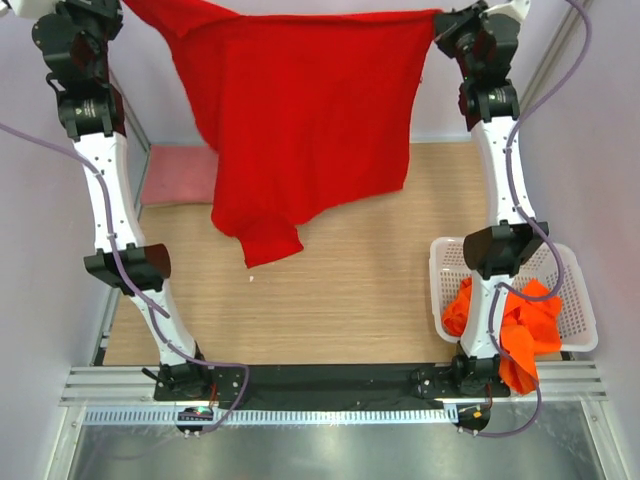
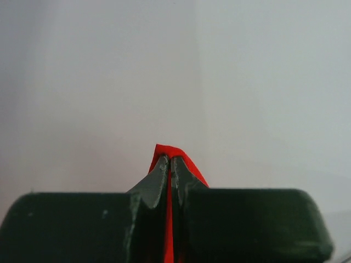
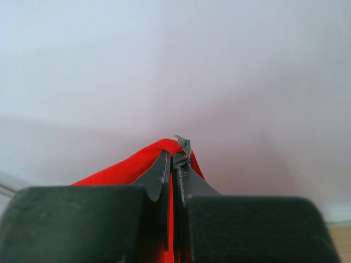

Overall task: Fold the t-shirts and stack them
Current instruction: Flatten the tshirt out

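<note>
A bright red t-shirt [image 1: 305,120] hangs spread in the air above the far half of the table, stretched between both raised arms, one sleeve dangling lowest at its left. My left gripper [image 2: 169,160] is shut on its top left corner, red cloth [image 2: 167,230] pinched between the jaws. My right gripper [image 3: 174,156] is shut on the top right corner [image 3: 137,164]. In the top view the left gripper is hidden at the top edge; the right gripper [image 1: 440,28] holds the cloth's corner. A salmon pink t-shirt [image 1: 180,175] lies flat at the far left. Orange t-shirts [image 1: 520,335] partly fill the basket.
A white plastic lattice basket [image 1: 580,320] stands at the near right of the wooden table [image 1: 350,300], orange cloth spilling over its near rim. Pale walls close in the left and right sides. A black mounting rail [image 1: 320,380] runs along the near edge.
</note>
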`<state>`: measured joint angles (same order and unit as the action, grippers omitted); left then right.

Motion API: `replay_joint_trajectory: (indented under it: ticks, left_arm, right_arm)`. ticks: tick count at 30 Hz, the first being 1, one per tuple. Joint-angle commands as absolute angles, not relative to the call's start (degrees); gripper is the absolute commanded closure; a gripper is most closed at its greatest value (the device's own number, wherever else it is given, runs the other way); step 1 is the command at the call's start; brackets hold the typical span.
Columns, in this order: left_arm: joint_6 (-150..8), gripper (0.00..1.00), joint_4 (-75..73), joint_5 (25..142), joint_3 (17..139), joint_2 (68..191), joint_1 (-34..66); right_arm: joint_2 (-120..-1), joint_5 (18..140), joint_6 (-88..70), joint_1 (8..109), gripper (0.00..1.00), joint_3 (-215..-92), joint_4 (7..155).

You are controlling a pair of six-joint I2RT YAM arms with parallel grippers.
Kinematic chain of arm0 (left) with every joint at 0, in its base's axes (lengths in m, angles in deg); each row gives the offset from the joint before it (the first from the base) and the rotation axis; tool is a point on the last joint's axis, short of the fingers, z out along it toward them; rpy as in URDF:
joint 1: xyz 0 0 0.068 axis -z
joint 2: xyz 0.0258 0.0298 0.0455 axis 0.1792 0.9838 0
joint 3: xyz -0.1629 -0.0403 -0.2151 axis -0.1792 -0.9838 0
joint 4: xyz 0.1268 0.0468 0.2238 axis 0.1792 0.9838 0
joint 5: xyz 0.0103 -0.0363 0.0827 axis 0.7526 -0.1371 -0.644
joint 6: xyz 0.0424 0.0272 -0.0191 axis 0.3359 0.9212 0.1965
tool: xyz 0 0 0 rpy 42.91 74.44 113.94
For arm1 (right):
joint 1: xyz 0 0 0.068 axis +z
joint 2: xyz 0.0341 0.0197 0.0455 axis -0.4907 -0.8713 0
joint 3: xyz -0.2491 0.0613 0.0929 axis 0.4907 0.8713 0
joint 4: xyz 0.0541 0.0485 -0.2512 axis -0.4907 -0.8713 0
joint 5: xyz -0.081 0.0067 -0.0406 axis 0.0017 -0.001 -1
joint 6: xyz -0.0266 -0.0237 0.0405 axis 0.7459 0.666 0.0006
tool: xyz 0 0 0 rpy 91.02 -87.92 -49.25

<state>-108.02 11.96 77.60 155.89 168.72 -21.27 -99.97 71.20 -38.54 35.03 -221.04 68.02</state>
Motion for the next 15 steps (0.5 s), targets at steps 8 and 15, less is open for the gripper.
replay_joint_trajectory:
  ticks: [8, 15]
  left_arm:
    - [-117.69, 1.00, -0.18, 76.33, 157.95, 164.09, -23.95]
    - [-116.46, 1.00, 3.26, 82.59, 151.13, 155.50, -25.62]
  right_arm:
    - [-92.08, 70.44, -44.11, 30.88, 0.98, -219.98, 74.23]
    - [-85.93, 77.12, -42.26, 30.88, 0.98, -210.49, 68.95]
